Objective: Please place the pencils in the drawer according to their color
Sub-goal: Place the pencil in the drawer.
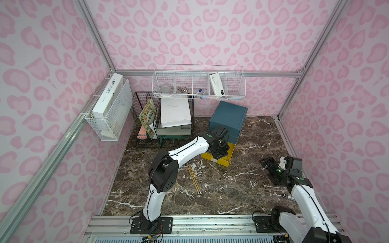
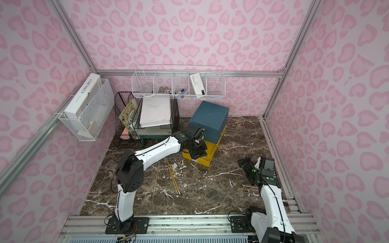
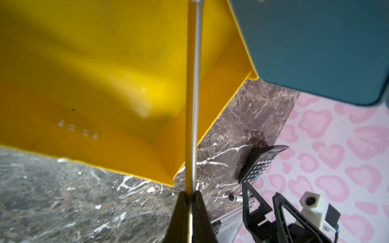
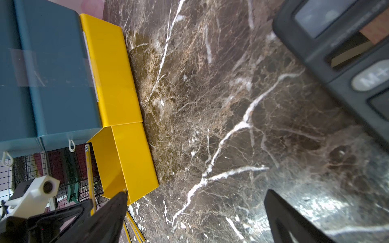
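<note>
The drawer cabinet (image 1: 228, 117) is dark teal, and its lowest, yellow drawer (image 1: 226, 161) stands pulled out onto the marble top. My left gripper (image 3: 190, 192) is shut on one yellow pencil (image 3: 192, 105), which hangs over the open yellow drawer (image 3: 84, 73); in both top views this gripper (image 1: 220, 150) hovers above the drawer's front. Several more yellow pencils (image 1: 193, 178) lie loose on the marble beside the left arm (image 2: 173, 178). My right gripper (image 4: 197, 195) is open above bare marble at the right side (image 1: 266, 166), holding nothing.
A black calculator (image 3: 263, 164) leans near the right wall, close to the right gripper. A black-capped marker (image 1: 287, 196) lies by the right arm. A black wire file rack (image 1: 147, 117) with books stands back left, under a white wall basket (image 1: 197, 86).
</note>
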Controlling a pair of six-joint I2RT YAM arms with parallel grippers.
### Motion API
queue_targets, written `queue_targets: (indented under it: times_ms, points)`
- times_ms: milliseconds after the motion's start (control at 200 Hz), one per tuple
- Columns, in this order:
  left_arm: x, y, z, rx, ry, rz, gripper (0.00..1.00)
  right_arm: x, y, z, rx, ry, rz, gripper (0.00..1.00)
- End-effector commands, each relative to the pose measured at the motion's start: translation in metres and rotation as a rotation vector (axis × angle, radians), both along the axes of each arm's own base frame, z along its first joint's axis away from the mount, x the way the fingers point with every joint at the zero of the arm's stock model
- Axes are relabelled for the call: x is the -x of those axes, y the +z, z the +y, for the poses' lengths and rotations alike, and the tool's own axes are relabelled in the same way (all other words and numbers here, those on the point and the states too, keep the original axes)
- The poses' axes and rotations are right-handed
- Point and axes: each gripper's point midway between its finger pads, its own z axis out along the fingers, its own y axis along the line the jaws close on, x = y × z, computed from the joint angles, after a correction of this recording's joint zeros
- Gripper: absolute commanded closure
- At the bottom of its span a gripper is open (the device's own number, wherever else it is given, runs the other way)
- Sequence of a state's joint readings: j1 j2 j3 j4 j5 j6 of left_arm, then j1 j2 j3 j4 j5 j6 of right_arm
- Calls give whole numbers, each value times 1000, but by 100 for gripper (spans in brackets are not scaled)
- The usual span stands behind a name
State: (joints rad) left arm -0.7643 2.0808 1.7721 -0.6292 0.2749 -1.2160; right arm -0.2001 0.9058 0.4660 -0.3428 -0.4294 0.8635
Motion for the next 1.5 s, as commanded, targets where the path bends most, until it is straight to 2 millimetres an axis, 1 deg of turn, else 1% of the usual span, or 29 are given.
queue_targets:
  times_ms: [0, 315, 540, 640, 705, 770, 825, 855, 945, 1155, 1270, 1360, 1495]
  points:
    - [-10, -8, 5, -32, 2, -15, 100, -3, 4, -2, 10, -2, -11, 0]
    - [-36, -33, 14, -90, 45, -23, 100, -2, 5, -3, 18, -2, -13, 0]
    - [-50, -37, 12, -78, 58, -53, 100, -1, 5, -4, 19, -4, -13, 0]
    - [-53, -38, 9, -73, 49, -53, 100, -1, 6, -3, 17, 0, -13, 0]
    - [-53, -36, 8, -71, 43, -60, 89, -1, 6, -4, 20, -2, -14, 0]
    - [-53, -34, 8, -67, 37, -69, 71, 0, 7, -4, 21, -1, -16, 0]
    - [-53, -29, 7, -62, 28, -78, 61, -1, 7, -4, 19, -2, -17, 0]
    - [-53, -27, 8, -60, 25, -81, 53, -1, 7, -4, 19, -2, -17, 0]
    - [-51, -20, 7, -49, 13, -92, 41, -1, 7, -4, 17, -2, -18, 0]
    - [-46, 6, 3, 6, -8, -126, 28, -1, 7, -4, 14, -5, -18, 0]
    - [-41, 18, 4, 13, -22, -148, 25, -1, 7, -4, 12, -6, -19, 0]
    - [-40, 20, 5, 7, -25, -162, 24, -1, 8, -4, 9, -9, -23, 0]
    - [-40, 12, 5, 1, -26, -153, 24, -1, 9, -4, 8, -11, -25, 0]
